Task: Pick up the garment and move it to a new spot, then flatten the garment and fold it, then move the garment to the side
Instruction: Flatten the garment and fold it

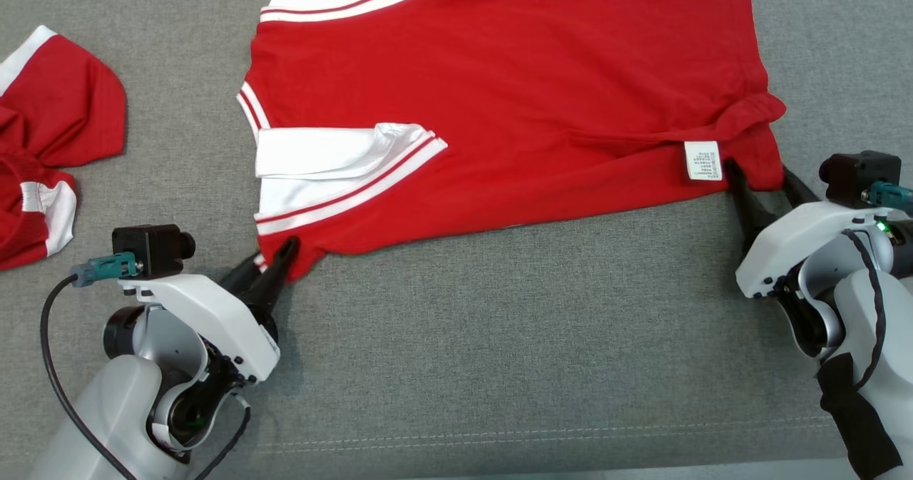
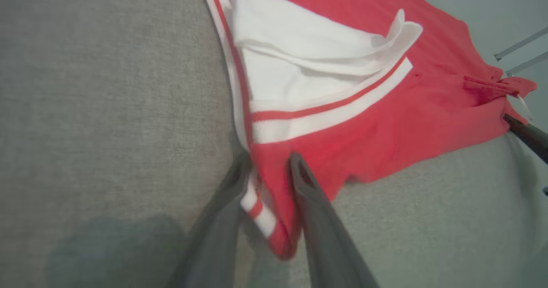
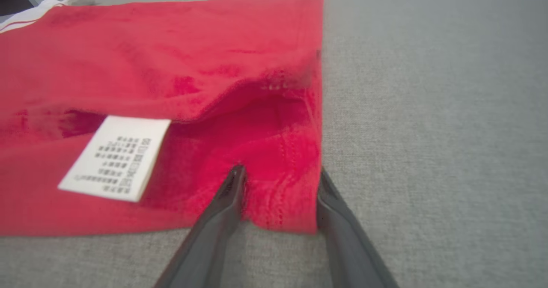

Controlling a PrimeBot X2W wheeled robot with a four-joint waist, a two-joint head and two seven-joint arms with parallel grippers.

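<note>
Beside another red shirt, garment corners sit inside part-open left end effector and right end effector.

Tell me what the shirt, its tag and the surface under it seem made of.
Shirt: soft matte red knit, probably cotton; it wrinkles and folds limply. Tag: thin white fabric or paper-like label, printed text. Surface: grey woven cloth, coarse visible weave, stitched seam.

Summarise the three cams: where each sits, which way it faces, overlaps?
Head: on the head, facing down at red garment; left gripper, right gripper show.
Left wrist: on left arm, along its fingers at striped sleeve corner.
Right wrist: on right arm, along its fingers at hem corner.
Shared: head and right wrist both show white label.
</note>
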